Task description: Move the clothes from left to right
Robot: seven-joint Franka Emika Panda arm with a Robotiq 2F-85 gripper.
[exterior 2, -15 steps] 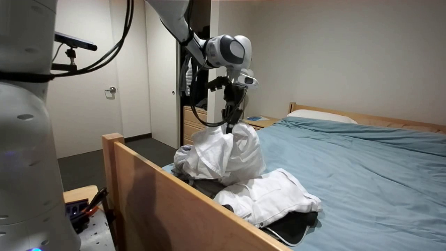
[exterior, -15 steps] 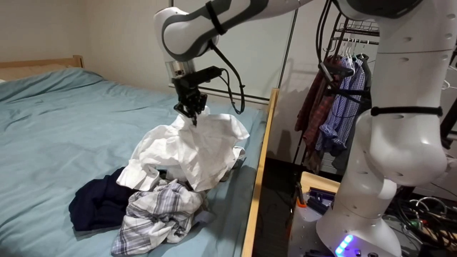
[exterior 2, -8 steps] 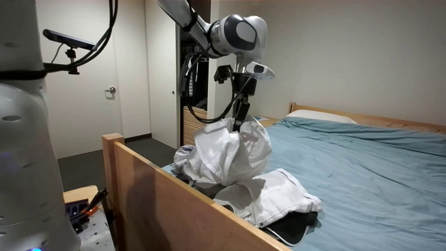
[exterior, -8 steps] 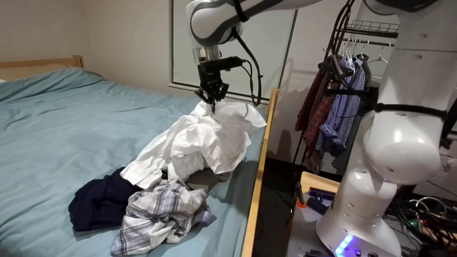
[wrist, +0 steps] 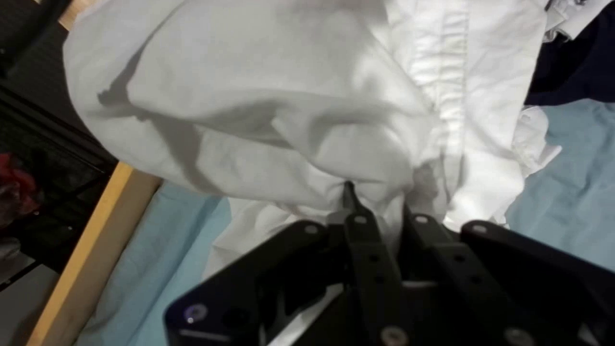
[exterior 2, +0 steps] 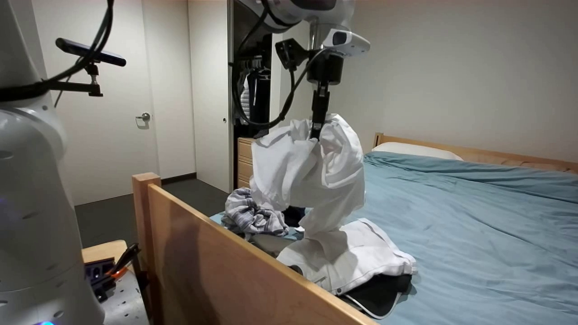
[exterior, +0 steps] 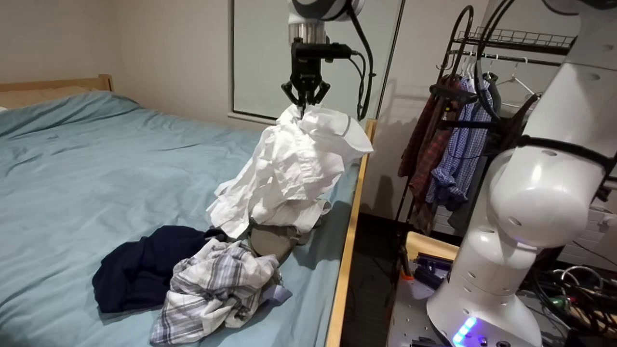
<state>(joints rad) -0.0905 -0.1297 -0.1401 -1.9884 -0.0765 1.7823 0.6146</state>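
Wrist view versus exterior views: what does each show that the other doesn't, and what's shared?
Only the wrist view: cloth of the large white fabric garment visible between the fingers of the black claw.

Only the exterior views: the pale wooden headboard, in both exterior views, and a hanging blue checked shirt, in an exterior view.

Shared: that garment, the claw, the dark navy fabric garment, the teal fabric bedsheet, the pale wooden bed rail.
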